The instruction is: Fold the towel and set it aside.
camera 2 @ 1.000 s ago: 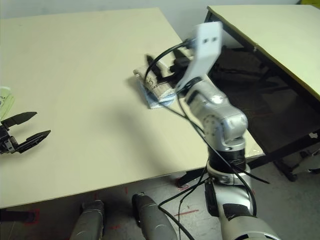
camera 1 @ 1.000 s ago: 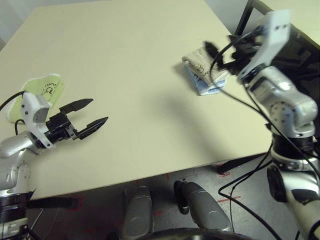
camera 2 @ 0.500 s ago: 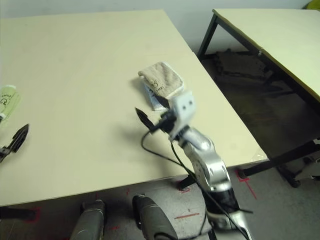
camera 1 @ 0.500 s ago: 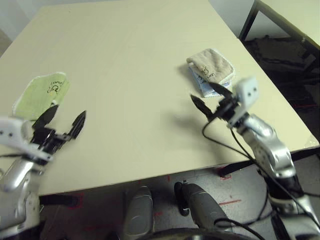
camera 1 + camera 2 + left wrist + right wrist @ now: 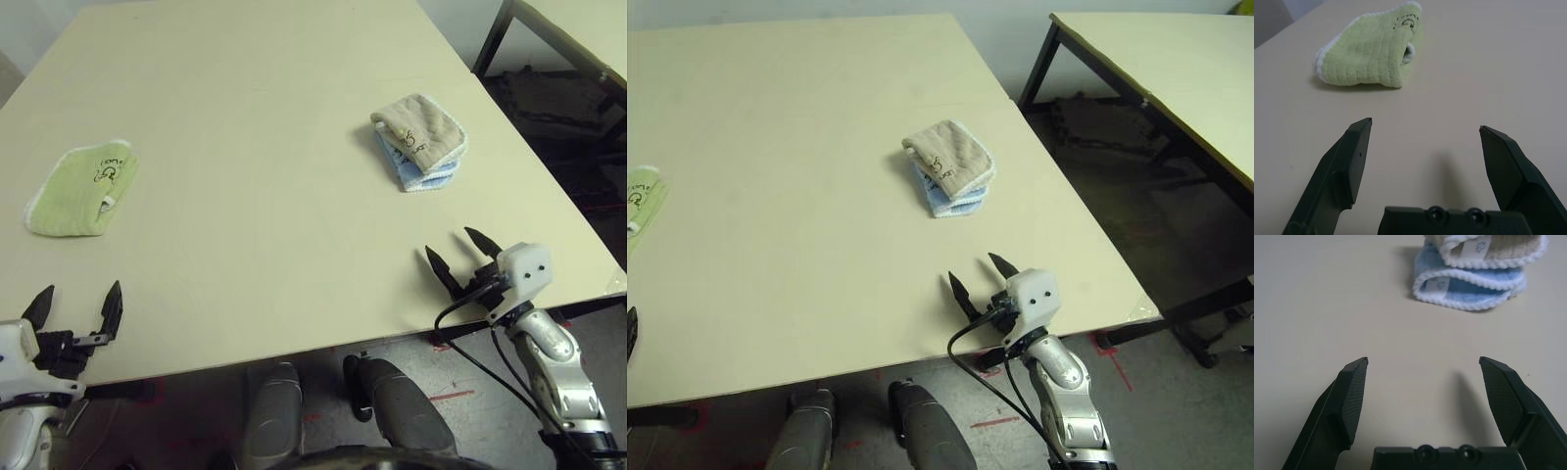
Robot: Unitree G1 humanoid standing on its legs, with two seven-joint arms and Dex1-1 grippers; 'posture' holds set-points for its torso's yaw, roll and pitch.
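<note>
Both end effectors gape wide, empty.

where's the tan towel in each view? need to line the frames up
Left eye: tan towel upper right of centre, folded, stacked on the light-blue towel.
Right eye: tan towel at centre, upper half.
Left wrist: not in it.
Right wrist: tan towel at the top edge, right of centre.
Shared landmark: the light-blue towel under it.
</note>
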